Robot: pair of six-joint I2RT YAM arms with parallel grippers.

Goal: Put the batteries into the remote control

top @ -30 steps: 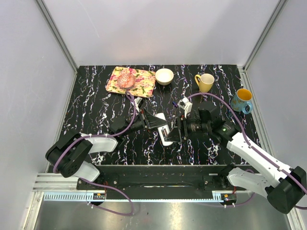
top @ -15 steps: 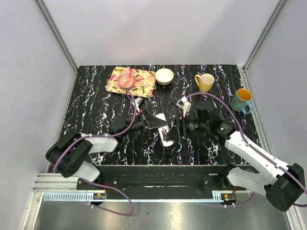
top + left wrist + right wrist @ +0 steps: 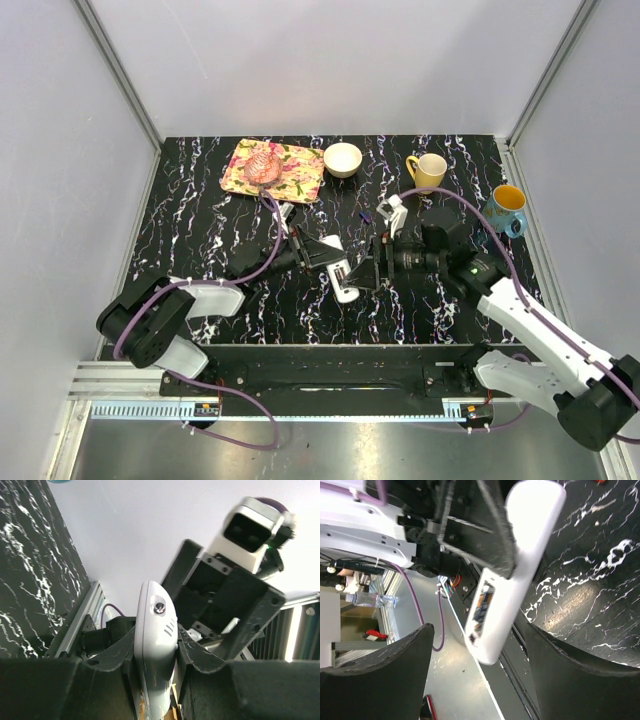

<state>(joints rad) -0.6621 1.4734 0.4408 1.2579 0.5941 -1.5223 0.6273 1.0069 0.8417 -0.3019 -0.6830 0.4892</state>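
Now: remote control [image 3: 520, 575] clamped by left gripper [image 3: 322, 257] above desk [image 3: 200, 210] middle; right gripper [image 3: 368, 272] held open, nothing gripped; likely next, dark battery [image 3: 365, 216] picked up, lined to slot [image 3: 482, 600].

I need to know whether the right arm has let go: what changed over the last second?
The right gripper opened wider and its wrist shifted slightly; its fingers now stand apart on either side of the remote control. The left gripper stayed shut on the remote control. The yellow mug, blue mug, bowl and tray did not move.
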